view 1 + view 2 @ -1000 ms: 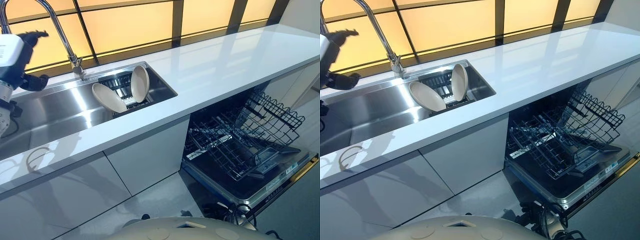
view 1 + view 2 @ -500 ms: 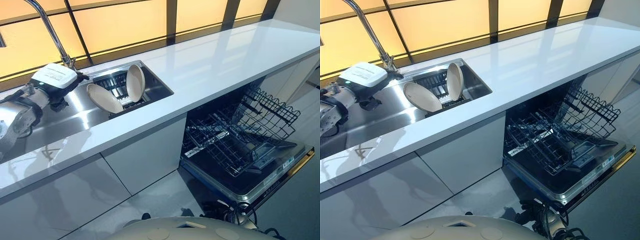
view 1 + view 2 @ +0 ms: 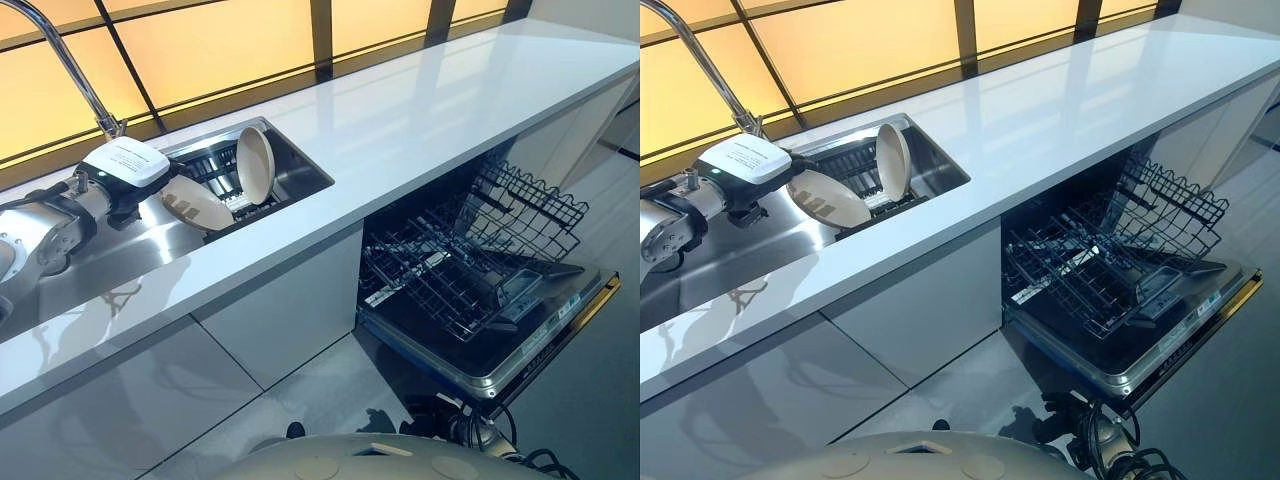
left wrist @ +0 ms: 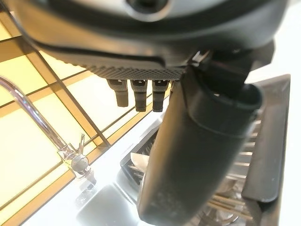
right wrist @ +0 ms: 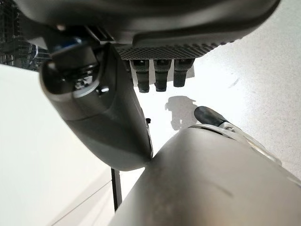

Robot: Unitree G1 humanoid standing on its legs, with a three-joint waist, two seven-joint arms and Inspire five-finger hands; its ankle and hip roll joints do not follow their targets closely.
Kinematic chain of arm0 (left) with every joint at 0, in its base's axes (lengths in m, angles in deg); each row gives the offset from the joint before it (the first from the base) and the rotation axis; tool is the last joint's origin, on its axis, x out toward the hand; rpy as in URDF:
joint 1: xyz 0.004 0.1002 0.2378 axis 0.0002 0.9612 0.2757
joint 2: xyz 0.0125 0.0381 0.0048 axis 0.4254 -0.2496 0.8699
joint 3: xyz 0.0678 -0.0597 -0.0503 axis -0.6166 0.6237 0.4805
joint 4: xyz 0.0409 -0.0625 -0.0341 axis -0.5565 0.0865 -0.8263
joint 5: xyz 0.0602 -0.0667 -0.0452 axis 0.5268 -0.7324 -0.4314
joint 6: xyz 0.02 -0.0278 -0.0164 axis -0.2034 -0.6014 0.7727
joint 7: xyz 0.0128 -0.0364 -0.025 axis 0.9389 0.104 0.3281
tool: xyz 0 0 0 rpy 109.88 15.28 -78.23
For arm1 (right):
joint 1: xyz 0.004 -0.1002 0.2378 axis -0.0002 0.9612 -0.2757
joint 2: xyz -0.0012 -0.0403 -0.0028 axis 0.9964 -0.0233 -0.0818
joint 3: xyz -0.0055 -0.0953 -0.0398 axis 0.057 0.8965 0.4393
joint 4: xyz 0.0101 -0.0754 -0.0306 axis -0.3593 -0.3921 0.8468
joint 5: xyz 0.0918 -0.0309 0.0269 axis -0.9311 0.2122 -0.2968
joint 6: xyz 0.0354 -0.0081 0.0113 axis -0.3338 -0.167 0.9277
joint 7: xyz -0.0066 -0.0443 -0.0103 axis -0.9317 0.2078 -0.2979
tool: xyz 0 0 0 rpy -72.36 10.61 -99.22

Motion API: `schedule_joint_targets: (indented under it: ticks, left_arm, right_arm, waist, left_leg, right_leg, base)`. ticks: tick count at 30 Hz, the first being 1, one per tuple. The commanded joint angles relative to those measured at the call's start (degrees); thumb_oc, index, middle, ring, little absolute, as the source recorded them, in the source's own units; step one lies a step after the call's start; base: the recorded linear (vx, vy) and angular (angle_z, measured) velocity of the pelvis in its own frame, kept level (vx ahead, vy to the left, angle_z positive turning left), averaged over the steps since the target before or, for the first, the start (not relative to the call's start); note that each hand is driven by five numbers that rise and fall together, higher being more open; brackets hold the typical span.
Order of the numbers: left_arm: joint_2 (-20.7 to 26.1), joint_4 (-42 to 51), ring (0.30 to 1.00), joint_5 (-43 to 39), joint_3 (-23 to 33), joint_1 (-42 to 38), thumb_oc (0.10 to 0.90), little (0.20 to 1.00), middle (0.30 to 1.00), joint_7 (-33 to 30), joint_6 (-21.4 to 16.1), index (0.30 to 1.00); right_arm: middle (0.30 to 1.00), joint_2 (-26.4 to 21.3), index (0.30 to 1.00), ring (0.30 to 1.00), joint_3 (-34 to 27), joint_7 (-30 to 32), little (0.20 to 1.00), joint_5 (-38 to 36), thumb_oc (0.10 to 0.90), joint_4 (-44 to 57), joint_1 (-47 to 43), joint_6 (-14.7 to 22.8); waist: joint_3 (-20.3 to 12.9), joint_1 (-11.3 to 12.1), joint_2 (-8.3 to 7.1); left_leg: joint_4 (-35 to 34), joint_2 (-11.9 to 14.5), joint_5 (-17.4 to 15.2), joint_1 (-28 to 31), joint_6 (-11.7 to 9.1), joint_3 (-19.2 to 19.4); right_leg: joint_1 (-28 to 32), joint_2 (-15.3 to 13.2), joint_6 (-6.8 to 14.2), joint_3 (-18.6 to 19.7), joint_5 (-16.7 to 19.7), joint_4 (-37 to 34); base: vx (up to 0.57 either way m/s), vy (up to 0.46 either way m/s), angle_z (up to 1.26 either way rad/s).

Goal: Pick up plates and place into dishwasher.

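Note:
Two cream plates stand in a dark rack (image 3: 222, 170) at the right end of the steel sink (image 3: 90, 255). One plate (image 3: 254, 163) is upright; the other plate (image 3: 198, 205) leans to the left. My left hand (image 3: 128, 170), with a white cover on its back, hovers low over the sink at the leaning plate's left edge. Its fingers (image 4: 137, 96) are straight and hold nothing, and the thumb (image 4: 197, 141) points at the rack. My right hand (image 5: 106, 120) hangs relaxed and empty above the floor. The dishwasher (image 3: 500, 350) is open below the counter, its wire rack (image 3: 450, 265) pulled out.
A curved faucet (image 3: 70, 70) rises behind the sink, just beyond my left hand. The long white counter (image 3: 430, 110) runs to the right above the dishwasher. White cabinet fronts (image 3: 285, 310) lie under the sink, and the lowered dishwasher door (image 3: 555, 335) juts over the floor.
My left hand has come down from beside the faucet into the sink, ending right beside the leaning plate. The camera has shifted, so the whole scene sits further left.

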Motion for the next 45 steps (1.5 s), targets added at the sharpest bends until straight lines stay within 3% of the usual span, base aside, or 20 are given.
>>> schedule_joint_targets:
  ticks: [1,19,34,45]
  left_arm:
    - [3.9,-4.1,0.9,2.8,2.3,-11.6,0.8,0.9,0.9,-1.2,2.7,0.9]
    - [0.3,-5.2,0.9,9.1,-2.3,-13.4,0.8,0.9,0.9,1.3,3.6,0.9]
    - [-3.3,-8.1,0.9,12.3,-5.5,-14.7,0.8,0.9,0.9,1.8,9.2,0.9]
    - [-7.9,-15.0,0.9,18.0,-7.4,-14.2,0.8,0.9,0.9,1.6,16.1,0.9]
  right_arm:
    - [0.9,-3.0,0.9,0.9,1.0,-0.6,0.9,1.5,0.8,-1.1,0.7,0.2]
    - [0.9,-2.7,0.9,0.9,0.7,0.0,0.9,0.9,0.8,-2.6,-0.6,0.7]
    - [0.9,-2.9,0.9,0.9,0.3,0.6,0.9,0.4,0.8,-3.7,-1.1,1.5]
    - [0.9,-3.4,0.9,0.9,0.2,0.7,0.9,0.0,0.8,-3.2,-0.8,2.0]
  waist:
    - [1.2,-0.7,1.04]
    - [2.4,-1.2,1.03]
    - [3.4,-2.1,0.97]
    - [4.1,-3.3,0.74]
  left_leg:
    - [1.1,-6.5,-11.4,4.8,5.5,3.7]
    - [2.0,-7.1,-11.8,4.2,6.3,4.1]
    - [2.7,-7.4,-12.1,3.6,6.6,4.7]
    - [3.4,-7.5,-12.3,3.2,6.8,5.3]
  right_leg:
    - [-6.0,0.6,3.3,1.7,2.2,3.6]
    - [-7.2,0.6,3.6,3.4,2.8,4.3]
    - [-8.3,0.6,3.9,4.3,3.1,5.1]
    - [-9.2,0.7,4.0,5.4,3.4,5.7]
  base:
    - [0.02,0.023,-0.05]
    - [0.01,0.012,-0.06]
    - [0.01,0.007,-0.04]
    - [0.04,0.014,-0.06]
